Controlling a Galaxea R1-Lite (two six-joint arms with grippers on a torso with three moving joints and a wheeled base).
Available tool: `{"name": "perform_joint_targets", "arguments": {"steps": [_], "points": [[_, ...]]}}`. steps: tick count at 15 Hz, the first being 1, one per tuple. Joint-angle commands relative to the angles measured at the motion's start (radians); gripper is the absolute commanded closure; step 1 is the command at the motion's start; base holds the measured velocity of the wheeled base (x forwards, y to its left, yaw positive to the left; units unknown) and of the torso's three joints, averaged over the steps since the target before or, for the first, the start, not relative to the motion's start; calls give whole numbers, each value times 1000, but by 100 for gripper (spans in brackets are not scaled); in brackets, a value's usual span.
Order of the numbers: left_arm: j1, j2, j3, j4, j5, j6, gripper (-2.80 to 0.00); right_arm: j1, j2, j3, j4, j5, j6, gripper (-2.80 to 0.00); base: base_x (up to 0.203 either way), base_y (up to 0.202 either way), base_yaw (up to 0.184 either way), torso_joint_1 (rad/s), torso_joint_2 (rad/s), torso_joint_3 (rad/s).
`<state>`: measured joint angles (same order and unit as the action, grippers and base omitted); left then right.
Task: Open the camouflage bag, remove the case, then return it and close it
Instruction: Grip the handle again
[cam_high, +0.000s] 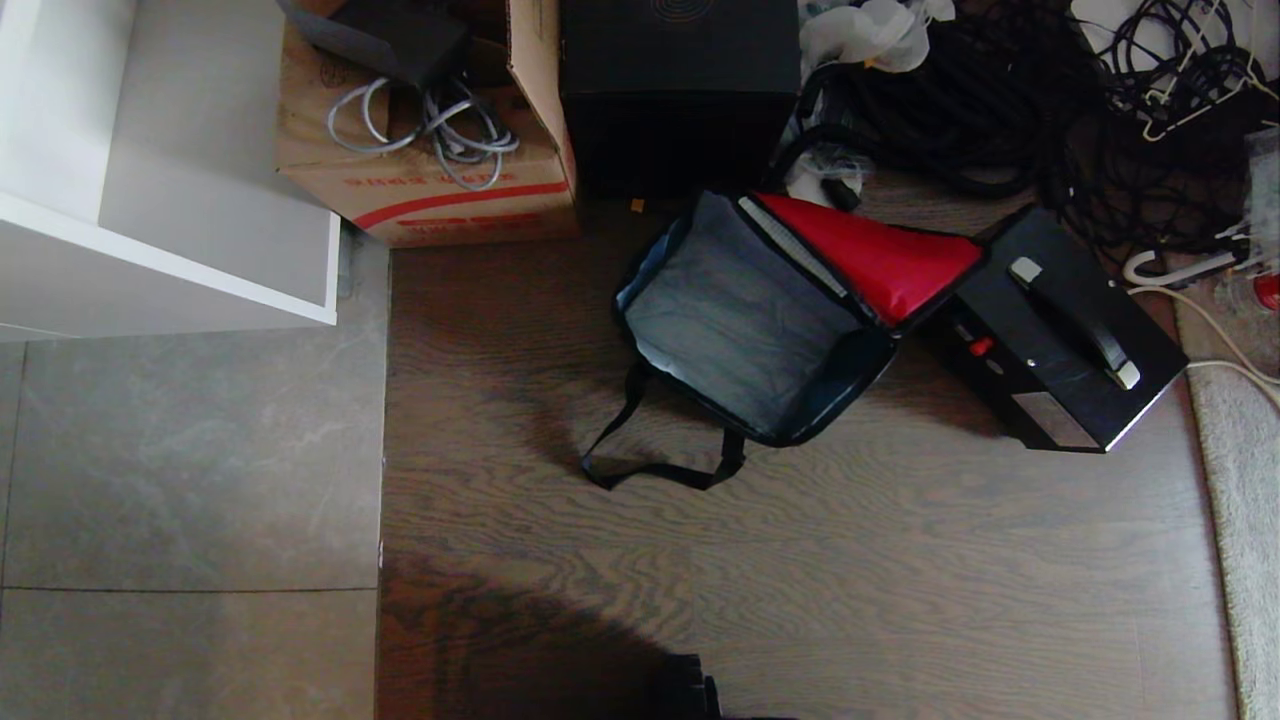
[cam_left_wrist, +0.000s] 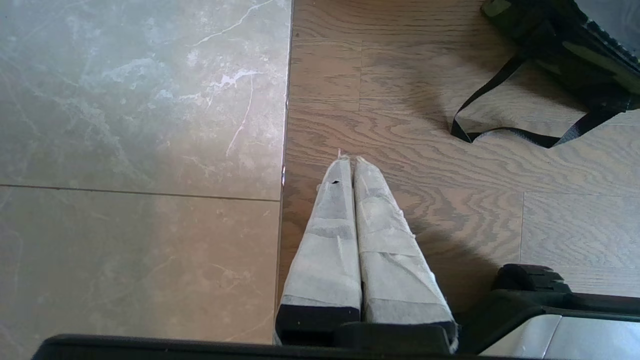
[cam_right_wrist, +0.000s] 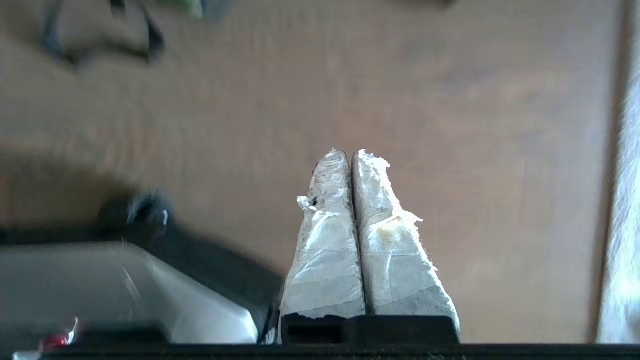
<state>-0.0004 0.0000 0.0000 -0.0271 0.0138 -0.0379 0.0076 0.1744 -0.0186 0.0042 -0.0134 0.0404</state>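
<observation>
Head view: the camouflage bag (cam_high: 745, 325) lies unzipped on the wooden floor (cam_high: 800, 580), its grey-lined main compartment facing up and its red-lined lid (cam_high: 875, 260) folded back to the right. A black strap (cam_high: 655, 465) loops out from the bag's near-left corner onto the boards. The case (cam_high: 1055, 335) sits outside the bag, just beside its right edge — flat, black, with a carrying handle on top, a small red spot near the lid's tip and a greyish panel at its near corner; the red lid overlaps the case's left end. Beyond the bag stand a brown cardboard box (cam_high: 430, 150) holding grey cables and, to its right, a tall black box (cam_high: 680, 95); a tangle of black cables (cam_high: 1000, 110) fills the far right. Grey tile floor (cam_high: 190, 500) and a white cabinet (cam_high: 150, 160) occupy the left.

Left wrist view: the left gripper (cam_left_wrist: 349, 160) hangs over the seam between tile and wood, its tape-wrapped fingers (cam_left_wrist: 330, 225) pressed together on nothing; the bag's camouflage side and strap lie well apart from it.

Right wrist view: the right gripper (cam_right_wrist: 349, 152) is above bare wooden floor, taped fingers (cam_right_wrist: 387, 240) likewise together and empty — neither gripper appears in the head view.
</observation>
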Motion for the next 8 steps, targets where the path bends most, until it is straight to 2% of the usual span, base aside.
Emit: {"name": "perform_joint_targets", "arguments": {"steps": [1,8], "points": [[0,0,8,0,1,0,0,-7,-168,17,-14,5,-9,0,0,0,0,0,0,0],[-1,0,8,0,0,0,0,-8,-174,19,-18,6,-4,0,0,0,0,0,0,0]]}}
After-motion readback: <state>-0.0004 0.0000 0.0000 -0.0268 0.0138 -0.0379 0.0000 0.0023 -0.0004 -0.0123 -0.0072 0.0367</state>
